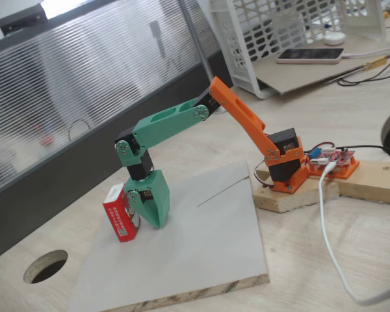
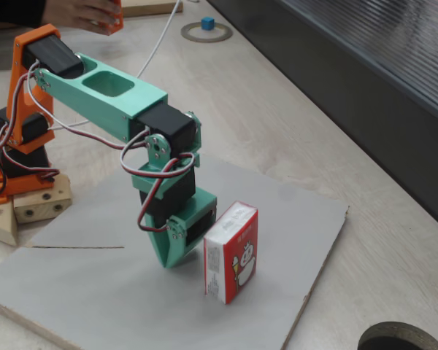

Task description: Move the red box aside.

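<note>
Hand (image 2: 177,251) low beside red box (image 2: 232,252), lower centre of frame, touching its side; not gripping it. Push slow, low on carton, avoid tipping.

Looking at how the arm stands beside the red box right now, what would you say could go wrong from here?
1. The red box stands upright on a narrow end, so a sideways push from the claw might topple it rather than slide it.
2. It stands near the edge of the grey board, so it could drop off onto the table.
3. The claw is not gripping it, so it may slip.
</note>
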Controlling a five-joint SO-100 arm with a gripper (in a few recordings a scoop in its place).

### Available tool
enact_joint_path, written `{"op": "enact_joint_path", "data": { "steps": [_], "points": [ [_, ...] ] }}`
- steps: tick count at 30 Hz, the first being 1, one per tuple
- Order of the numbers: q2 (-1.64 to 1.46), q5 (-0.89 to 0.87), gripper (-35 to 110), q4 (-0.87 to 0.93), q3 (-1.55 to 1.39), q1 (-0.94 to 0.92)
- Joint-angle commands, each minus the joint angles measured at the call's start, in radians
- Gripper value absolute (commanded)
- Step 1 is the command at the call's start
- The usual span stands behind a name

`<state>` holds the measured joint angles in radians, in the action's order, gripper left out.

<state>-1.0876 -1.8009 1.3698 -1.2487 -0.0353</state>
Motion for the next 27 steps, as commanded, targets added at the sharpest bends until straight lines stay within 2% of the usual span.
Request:
{"op": "enact_joint_path", "data": {
  "steps": [1,27],
  "points": [
    [-0.032,-0.014,4,0.008,0.021,0.005],
    [-0.038,-0.005,4,-0.005,0.023,-0.003]
  ]
}}
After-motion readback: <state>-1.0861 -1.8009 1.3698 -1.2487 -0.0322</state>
